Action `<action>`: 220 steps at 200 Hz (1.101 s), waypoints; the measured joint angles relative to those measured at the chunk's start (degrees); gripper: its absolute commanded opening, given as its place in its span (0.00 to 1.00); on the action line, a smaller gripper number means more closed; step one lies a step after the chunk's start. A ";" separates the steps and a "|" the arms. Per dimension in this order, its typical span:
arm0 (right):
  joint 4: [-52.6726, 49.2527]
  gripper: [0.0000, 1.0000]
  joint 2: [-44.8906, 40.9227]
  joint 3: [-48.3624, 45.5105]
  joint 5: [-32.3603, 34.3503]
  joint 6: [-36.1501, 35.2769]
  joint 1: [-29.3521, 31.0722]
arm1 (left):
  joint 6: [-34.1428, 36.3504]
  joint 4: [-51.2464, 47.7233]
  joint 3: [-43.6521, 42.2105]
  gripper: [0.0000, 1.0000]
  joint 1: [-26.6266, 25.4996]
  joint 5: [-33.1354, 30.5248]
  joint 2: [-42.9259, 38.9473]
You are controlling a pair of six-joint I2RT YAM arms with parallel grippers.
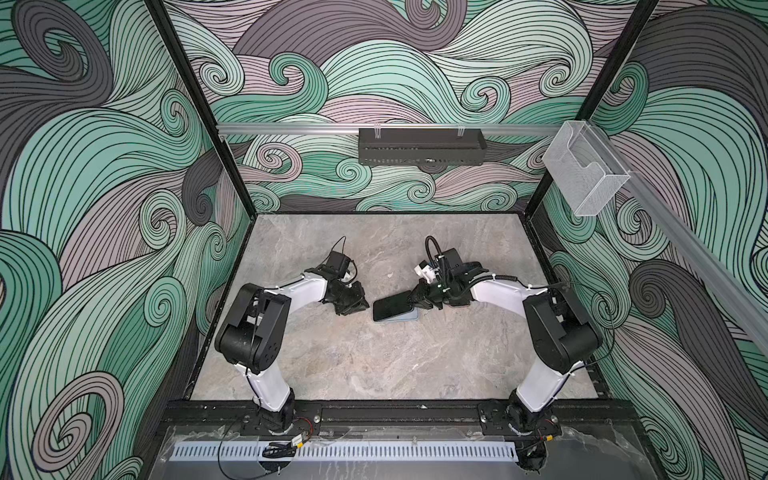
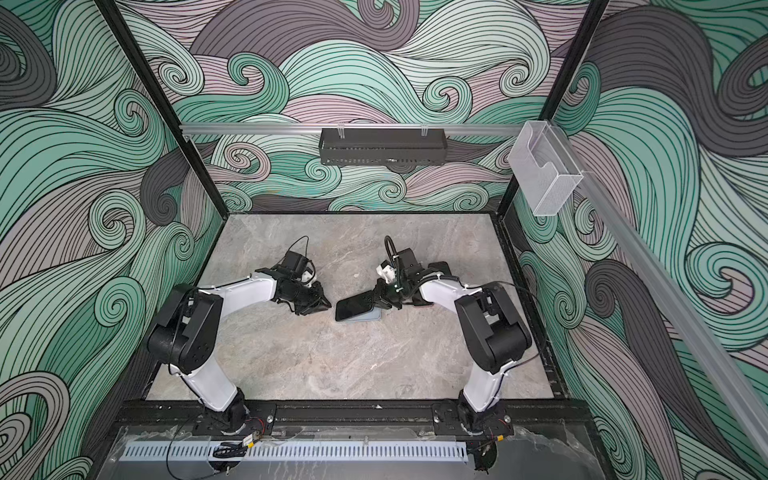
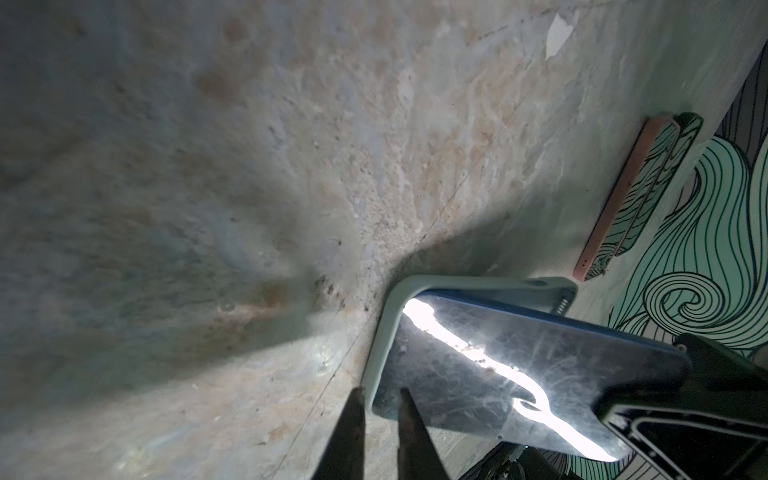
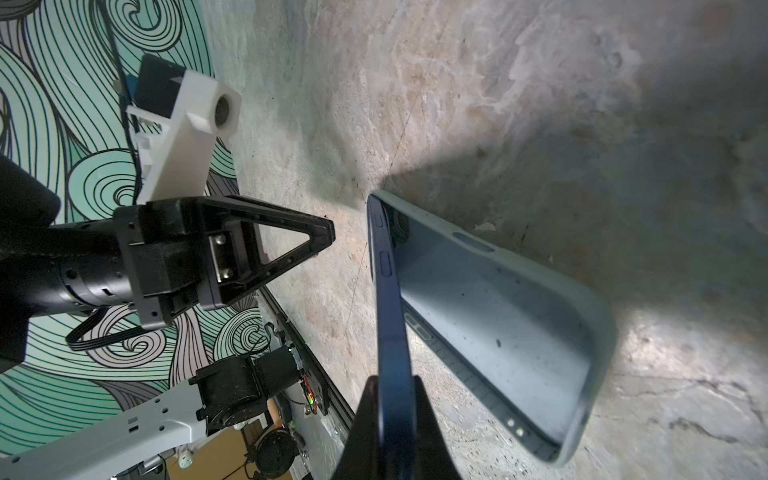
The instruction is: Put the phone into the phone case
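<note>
Right hand [image 4: 392, 386] tight on tilted phone [image 4: 390, 299], far edge inside phone case [image 4: 519, 324] rim; left hand [image 3: 380, 392] slightly parted, empty, nearby

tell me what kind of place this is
Probably a robot test cell, not a home: left arm and right arm bolted to a front rail, a marble-look tabletop, boxed in by wave-patterned panels.
</note>
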 measured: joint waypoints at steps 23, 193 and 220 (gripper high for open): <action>1.81 0.14 0.66 -0.50 -0.22 0.35 0.00 | -0.04 1.44 -0.13 0.18 -0.17 0.92 1.09; -21.79 0.41 3.45 7.61 23.61 -9.35 6.80 | -0.33 3.04 -1.29 0.18 -1.62 1.57 2.25; -25.00 0.43 3.74 9.62 26.29 -10.27 7.48 | -0.52 3.04 -1.29 0.18 -1.79 1.53 2.34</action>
